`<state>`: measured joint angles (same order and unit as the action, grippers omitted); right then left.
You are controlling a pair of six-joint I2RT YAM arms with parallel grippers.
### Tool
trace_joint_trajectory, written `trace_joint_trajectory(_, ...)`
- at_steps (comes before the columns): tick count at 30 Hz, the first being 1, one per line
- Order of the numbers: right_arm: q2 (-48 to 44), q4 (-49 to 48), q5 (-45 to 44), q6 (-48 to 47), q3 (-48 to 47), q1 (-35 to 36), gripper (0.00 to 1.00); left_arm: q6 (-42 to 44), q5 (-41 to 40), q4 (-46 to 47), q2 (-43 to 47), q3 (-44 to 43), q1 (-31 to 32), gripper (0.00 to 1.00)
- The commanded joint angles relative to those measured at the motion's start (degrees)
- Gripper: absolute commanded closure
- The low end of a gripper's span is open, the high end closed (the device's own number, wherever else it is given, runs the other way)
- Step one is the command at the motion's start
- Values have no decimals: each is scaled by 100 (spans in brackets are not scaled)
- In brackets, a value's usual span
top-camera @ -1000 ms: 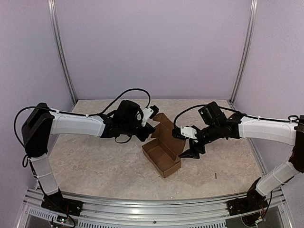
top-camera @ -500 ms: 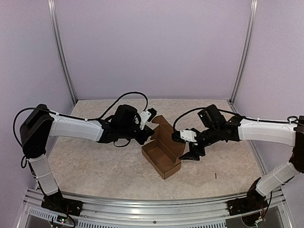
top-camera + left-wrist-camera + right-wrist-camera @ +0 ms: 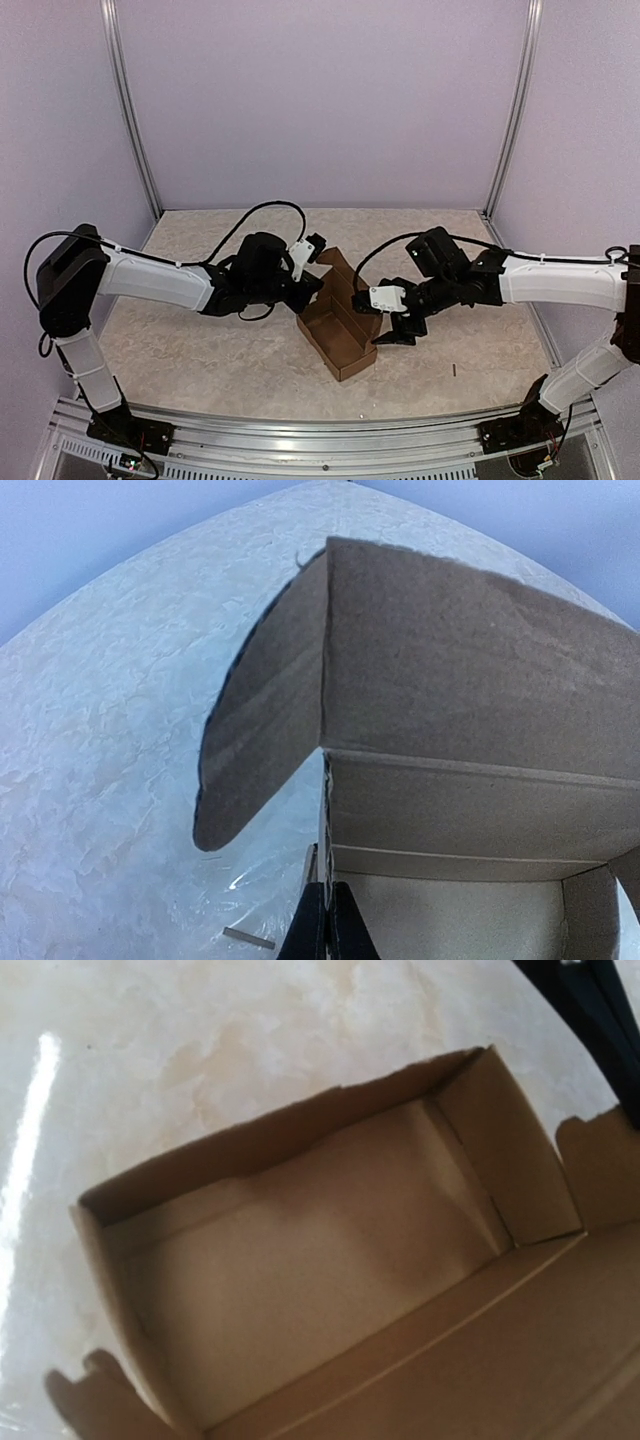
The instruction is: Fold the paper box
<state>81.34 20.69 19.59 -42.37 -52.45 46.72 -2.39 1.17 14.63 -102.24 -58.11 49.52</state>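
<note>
In the top external view, the plain brown cardboard paper box [image 3: 335, 335] sits about the middle of the beige, marble-patterned table [image 3: 200, 350]. It is an open rectangular tray set at a slant to the table's edges, with its lid panel [image 3: 342, 268] standing up on the side nearer the far edge. The black left gripper [image 3: 312, 285] meets the box at its far-left corner, fingers drawn together there. The black right gripper [image 3: 393, 328] hangs at the tray's right side, just beside the right wall, with its fingers spread wide and nothing between them.

In the left wrist view, the paper box [image 3: 450, 680] fills the right half, seen from low down. The lid panel rises tall, and a rounded side flap [image 3: 260, 730] swings out from its left edge over the table [image 3: 100, 730]. At the bottom, the dark fingers [image 3: 325, 935] are pressed narrowly together, and the thin edge of the box's end wall runs straight down into them, so they pinch that wall.

The right wrist view looks down into the paper box [image 3: 320, 1260]. It shows a bare brown floor, four low walls and a small tab folded in at the right end, with the table [image 3: 200, 1040] beyond. A dark shape [image 3: 600, 1000] cuts across the upper right corner, and I cannot tell what it is.
</note>
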Motion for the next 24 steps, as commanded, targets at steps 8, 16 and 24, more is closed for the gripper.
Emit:
trace_joint_trajectory(8,8,103,-351,-162,-45,378,21,-139,-481,1,139,952,304,100)
trace_joint_trajectory(16,40,153,-694,-380,-7,704,21,-114,-869,524,244,1513,496,98)
trace_joint_trajectory(24,119,347,-855,-740,-95,989,21,-109,-1060,582,460,1750,540,97)
